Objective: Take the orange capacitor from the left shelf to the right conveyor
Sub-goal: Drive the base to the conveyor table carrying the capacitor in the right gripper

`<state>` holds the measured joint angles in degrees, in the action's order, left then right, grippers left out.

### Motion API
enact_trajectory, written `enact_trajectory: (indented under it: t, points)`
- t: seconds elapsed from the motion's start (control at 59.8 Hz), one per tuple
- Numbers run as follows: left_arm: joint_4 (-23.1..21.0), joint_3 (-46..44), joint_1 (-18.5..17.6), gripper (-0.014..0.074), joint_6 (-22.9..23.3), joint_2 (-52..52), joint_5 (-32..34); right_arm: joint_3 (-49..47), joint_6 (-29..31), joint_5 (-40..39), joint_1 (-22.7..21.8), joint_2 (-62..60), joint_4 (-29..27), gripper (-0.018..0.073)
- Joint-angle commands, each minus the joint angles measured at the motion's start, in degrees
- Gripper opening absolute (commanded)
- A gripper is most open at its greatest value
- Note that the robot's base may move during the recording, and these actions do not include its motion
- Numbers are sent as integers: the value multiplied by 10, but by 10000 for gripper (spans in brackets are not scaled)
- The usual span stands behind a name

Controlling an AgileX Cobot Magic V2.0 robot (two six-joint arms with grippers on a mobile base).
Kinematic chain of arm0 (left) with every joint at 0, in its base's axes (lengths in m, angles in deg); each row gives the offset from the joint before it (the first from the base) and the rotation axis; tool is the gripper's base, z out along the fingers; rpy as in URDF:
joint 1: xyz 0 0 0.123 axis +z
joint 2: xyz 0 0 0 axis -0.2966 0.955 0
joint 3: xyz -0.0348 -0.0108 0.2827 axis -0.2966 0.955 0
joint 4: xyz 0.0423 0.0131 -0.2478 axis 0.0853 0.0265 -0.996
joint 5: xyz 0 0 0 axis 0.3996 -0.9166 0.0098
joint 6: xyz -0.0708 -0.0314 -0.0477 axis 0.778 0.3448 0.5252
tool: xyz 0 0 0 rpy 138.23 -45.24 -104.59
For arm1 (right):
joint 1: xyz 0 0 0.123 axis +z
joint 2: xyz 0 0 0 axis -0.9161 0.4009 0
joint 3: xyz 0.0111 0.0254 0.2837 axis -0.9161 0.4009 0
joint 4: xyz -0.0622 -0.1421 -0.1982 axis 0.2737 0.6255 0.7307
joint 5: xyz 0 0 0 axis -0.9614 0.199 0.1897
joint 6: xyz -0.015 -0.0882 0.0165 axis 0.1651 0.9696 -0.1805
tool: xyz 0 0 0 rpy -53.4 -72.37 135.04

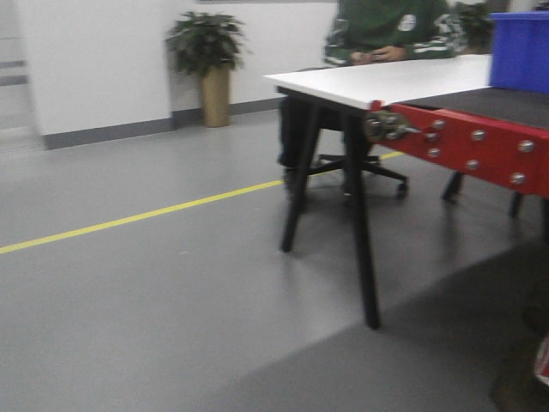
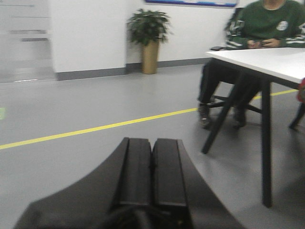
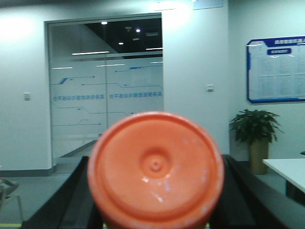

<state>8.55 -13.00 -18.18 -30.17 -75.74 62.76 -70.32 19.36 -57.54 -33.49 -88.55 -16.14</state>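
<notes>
Right tool (image 3: 156,202) clamped around orange capacitor (image 3: 155,168), flat end facing camera, secured for transfer. Left tool (image 2: 152,164) pressed together, empty, idle. Right conveyor (image 1: 482,99) near, not yet reached.

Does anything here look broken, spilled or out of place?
Nothing stands out. The orange capacitor sits squarely between the right gripper's fingers, with only faint pale scuffs on its end. Nothing is spilled on the right conveyor.

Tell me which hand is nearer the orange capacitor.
Right. The right hand is shut on the orange capacitor, holding it by its sides. The left hand is shut and empty, with no capacitor in its view.
</notes>
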Motion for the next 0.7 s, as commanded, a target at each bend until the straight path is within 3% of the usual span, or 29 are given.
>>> enact_trajectory:
  t: [0.0,0.685]
  points:
    - [-1,12,-1,-126,1,-5,52,-17,4,-46,0,-7,8,48]
    - [-1,12,-1,-126,1,-5,52,-17,4,-46,0,-7,8,48]
